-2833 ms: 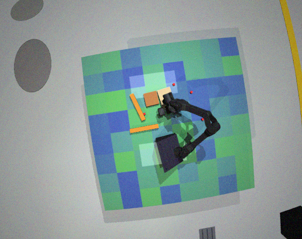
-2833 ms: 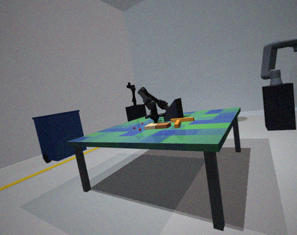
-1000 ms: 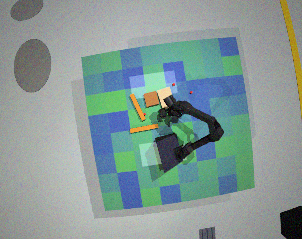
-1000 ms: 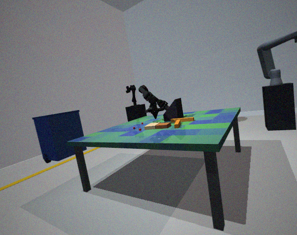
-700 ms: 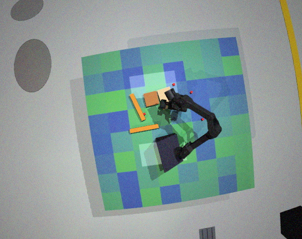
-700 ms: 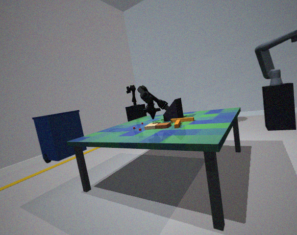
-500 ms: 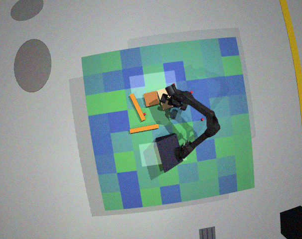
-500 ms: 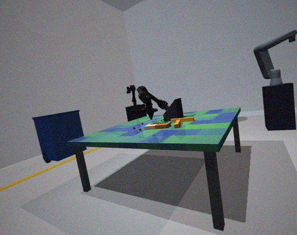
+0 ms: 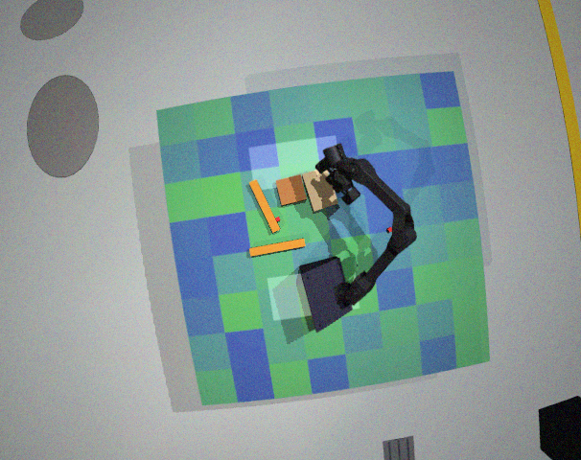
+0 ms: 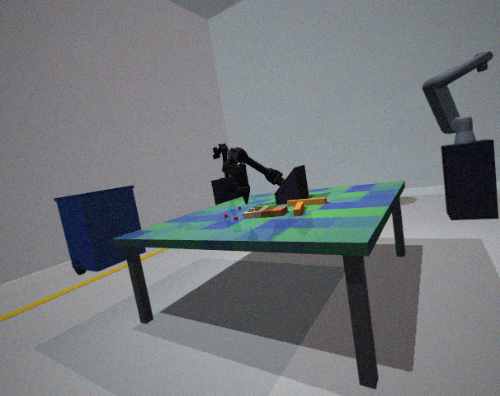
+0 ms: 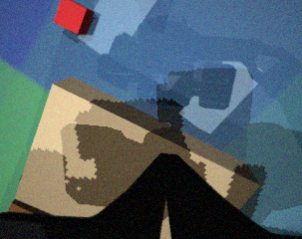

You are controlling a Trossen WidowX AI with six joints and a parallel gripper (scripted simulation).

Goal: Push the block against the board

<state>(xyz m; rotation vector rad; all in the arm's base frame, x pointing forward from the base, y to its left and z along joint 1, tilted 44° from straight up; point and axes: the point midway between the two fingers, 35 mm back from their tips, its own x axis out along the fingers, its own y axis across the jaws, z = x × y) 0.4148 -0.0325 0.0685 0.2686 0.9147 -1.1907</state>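
The brown-orange square block [image 9: 287, 191] [image 10: 277, 209] lies flat left of the tan board [image 9: 308, 184] [image 10: 252, 212] [image 11: 45, 107] in the top view. Their facing sides are very close, with a thin dark gap that seems wider at the lower end. Their upper corners there look nearly even; the board reaches further down. The wrist view shows only a sliver of the block at lower left. My gripper [image 10: 246, 200] [image 11: 167, 161] is shut and empty, fingertips above the board. In the top view the arm hides the fingertips and part of the board's right side.
Two orange bars [image 9: 265, 206] [image 9: 277, 247] lie left of and below the block. A dark upright slab [image 9: 325, 291] [image 10: 294, 187] stands by the arm's base. Small red cubes [image 9: 389, 229] [image 10: 225, 215] [image 11: 71, 17] lie around, one beyond the board in the wrist view.
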